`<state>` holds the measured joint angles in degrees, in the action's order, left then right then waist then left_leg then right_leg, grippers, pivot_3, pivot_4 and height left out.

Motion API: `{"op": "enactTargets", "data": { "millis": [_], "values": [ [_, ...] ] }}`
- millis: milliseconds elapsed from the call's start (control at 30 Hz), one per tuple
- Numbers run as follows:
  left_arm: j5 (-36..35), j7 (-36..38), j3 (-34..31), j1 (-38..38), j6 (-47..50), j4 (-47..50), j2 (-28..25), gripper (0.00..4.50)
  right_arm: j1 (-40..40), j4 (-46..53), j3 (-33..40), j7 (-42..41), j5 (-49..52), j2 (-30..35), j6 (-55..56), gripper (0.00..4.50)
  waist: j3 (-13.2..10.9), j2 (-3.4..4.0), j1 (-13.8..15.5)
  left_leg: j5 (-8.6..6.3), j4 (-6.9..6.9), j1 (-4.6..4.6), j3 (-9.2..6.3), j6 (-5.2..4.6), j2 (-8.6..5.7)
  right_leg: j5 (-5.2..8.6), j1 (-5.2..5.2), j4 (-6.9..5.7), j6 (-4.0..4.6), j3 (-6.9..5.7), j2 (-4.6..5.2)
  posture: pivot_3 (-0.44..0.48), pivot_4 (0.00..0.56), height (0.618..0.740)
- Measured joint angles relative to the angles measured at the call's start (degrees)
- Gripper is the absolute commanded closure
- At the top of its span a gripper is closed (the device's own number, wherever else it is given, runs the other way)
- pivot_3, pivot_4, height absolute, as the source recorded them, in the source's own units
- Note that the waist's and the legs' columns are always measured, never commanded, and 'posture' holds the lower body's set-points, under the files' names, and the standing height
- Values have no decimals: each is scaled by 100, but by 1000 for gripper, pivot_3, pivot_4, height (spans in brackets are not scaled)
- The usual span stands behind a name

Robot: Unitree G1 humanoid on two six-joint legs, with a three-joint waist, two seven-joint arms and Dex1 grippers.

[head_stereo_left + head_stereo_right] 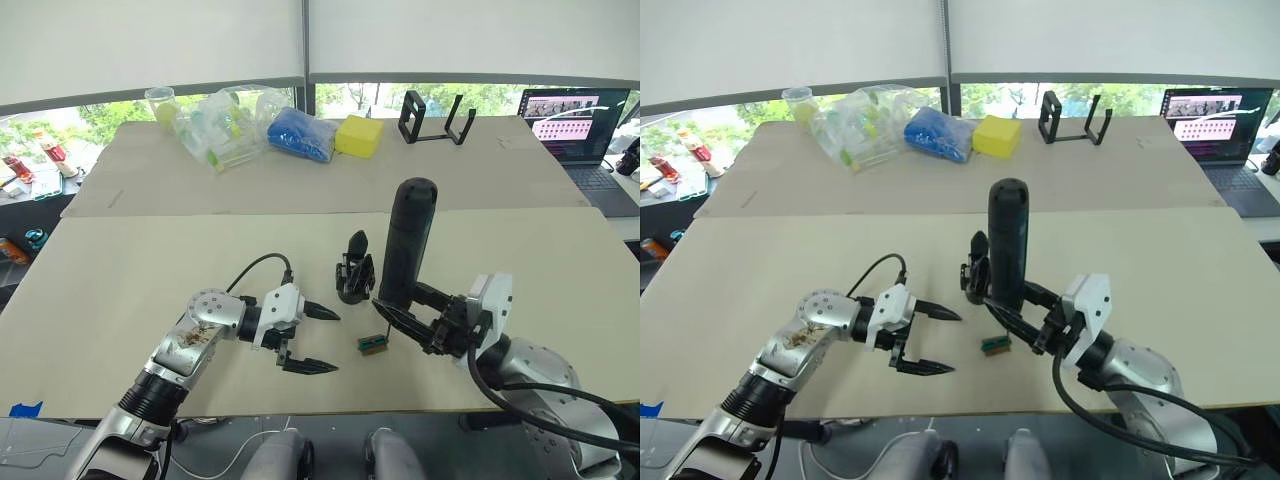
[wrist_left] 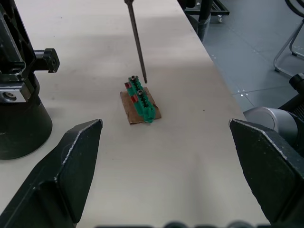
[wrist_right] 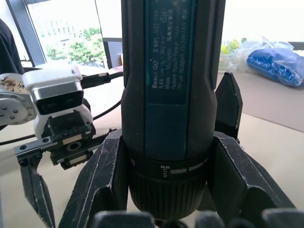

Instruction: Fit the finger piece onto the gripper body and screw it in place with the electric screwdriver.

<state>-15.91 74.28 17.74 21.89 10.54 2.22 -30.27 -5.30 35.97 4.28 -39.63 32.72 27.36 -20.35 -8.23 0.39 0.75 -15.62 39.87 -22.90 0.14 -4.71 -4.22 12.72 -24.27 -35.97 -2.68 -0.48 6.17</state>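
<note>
- Two grippers at work: right gripper (image 1: 405,318) clamps the electric screwdriver (image 1: 405,240) upright, bit down – looks set to pick a screw.
- Bit tip sits at the green screw holder block (image 2: 140,99), right by a screw head; block lies on the table (image 1: 120,290) just in front of the gripper body (image 1: 353,272).
- Left gripper (image 1: 318,340) empty, fingers spread wide, near the block – prob. waiting to steady things.
- Gripper body stands upright w/ prong up; can't tell if finger piece is fitted yet.

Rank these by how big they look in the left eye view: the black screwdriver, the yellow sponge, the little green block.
1. Screwdriver, largest, though nearer the camera.
2. Yellow sponge, farther back.
3. Green block, clearly smallest.
</note>
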Motion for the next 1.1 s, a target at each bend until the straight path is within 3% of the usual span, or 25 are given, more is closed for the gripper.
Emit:
{"op": "enactTargets", "data": {
  "millis": [1100],
  "values": [
    [5, -44, 0, -2, -29, -33, 38, 0, 147, -18, 28, 173, 6, 12, 67, 2603, 0, 0, 0, 0, 0, 0, 0, 0, 0, 0, -1, 0, 0, 0, 0, 0, 150, 740]
  ]
}}
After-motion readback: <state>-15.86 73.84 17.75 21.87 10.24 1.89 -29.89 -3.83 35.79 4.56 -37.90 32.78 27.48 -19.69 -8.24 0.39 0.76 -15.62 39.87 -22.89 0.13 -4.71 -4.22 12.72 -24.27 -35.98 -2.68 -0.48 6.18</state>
